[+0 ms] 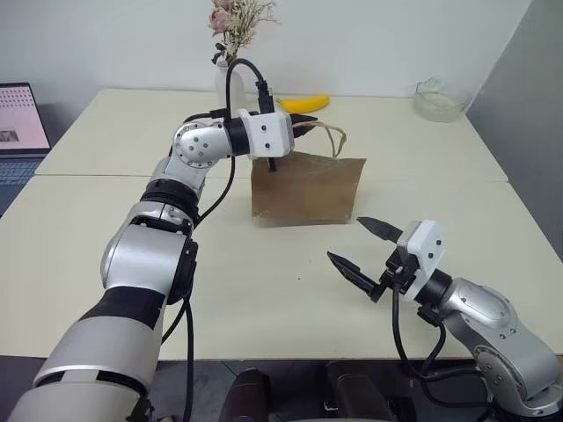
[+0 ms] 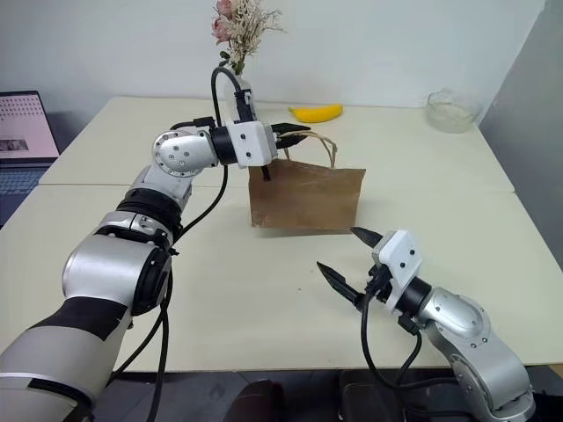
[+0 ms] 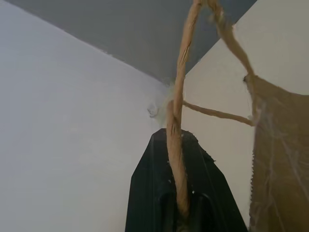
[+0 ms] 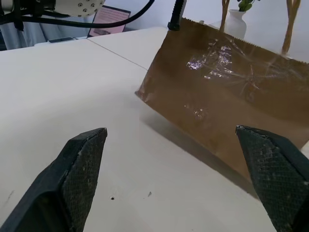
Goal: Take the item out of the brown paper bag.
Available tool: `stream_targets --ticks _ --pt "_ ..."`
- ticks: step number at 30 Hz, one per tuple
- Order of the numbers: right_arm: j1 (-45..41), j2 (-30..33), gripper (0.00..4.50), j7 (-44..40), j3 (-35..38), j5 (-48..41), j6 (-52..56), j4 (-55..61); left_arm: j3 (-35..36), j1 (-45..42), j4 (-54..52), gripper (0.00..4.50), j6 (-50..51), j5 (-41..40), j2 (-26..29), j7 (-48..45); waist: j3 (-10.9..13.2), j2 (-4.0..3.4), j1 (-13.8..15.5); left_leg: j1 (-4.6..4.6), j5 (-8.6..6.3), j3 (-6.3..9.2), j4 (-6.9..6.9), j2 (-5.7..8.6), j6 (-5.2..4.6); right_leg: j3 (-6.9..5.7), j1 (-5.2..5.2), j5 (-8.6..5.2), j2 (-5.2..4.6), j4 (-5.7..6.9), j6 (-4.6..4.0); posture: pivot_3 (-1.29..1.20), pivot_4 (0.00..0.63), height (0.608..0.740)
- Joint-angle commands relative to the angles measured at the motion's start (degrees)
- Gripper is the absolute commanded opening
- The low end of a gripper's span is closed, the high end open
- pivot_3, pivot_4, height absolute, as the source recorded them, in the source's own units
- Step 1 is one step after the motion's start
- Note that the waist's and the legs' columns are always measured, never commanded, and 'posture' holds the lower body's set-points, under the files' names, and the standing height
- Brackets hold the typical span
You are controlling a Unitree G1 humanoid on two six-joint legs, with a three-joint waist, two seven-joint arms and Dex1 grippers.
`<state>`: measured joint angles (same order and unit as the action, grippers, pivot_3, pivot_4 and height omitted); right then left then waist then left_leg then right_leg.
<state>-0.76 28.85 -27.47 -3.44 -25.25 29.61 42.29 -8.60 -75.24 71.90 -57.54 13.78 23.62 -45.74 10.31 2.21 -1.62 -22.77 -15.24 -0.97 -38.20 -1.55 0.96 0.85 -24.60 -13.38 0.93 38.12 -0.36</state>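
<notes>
Left gripper [image 2: 297, 134] is closed on one of the tan cord handles [image 3: 176, 140] of the brown paper bag [image 2: 306, 200], pinching the cord between its two black fingers above the bag's open top, at the bag's back left corner as seen from the head. The bag hangs upright just off the table [image 2: 220, 290] directly below and just to the right of that gripper, its long axis running left to right across the table, its mouth facing up and its broad creased face turned toward the robot. A second cord loop [image 2: 327, 148] rises from the top edge just beyond the pinched one. Nothing of the item can be made out; the bag's inside is hidden from every view.

Right gripper [image 1: 365, 251] hangs low over the table, well in front of the bag and a little to its right, with its two fingers spread wide and nothing between them; it points toward the bag's front face, apart from it.

Farther out, beyond the left gripper, a yellow banana [image 2: 317, 112] lies on the far table, and just behind that gripper a white vase [image 1: 225, 83] with dried flowers stands. A clear glass bowl [image 2: 452, 111] sits at the far right corner. A laptop [image 1: 22, 123] with a lit screen stands far to the left. The tables are pale cream, pushed together with a seam between them, against a plain white wall.
</notes>
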Motion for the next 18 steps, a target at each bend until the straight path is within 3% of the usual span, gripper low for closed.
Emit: stream_targets --ticks 1,18 --pt "-0.37 0.42 4.50 -0.01 0.38 0.18 0.12 1.48 -0.01 -0.17 -0.66 0.04 -0.64 -0.24 0.53 0.43 0.00 0.00 0.00 0.00 0.00 0.00 0.00 0.00 0.00 0.00 0.01 0.00 0.00 0.00 0.00 0.00 0.150 0.740" --pt "-1.03 0.07 4.50 -0.10 -0.59 0.17 0.69 1.13 -1.98 1.68 0.94 0.04 1.40 4.66 1.98 6.15 0.00 0.00 0.01 0.19 0.00 0.05 -0.04 0.00 0.00 -0.04 0.23 0.00 0.00 0.01 0.00 0.00 0.150 0.740"
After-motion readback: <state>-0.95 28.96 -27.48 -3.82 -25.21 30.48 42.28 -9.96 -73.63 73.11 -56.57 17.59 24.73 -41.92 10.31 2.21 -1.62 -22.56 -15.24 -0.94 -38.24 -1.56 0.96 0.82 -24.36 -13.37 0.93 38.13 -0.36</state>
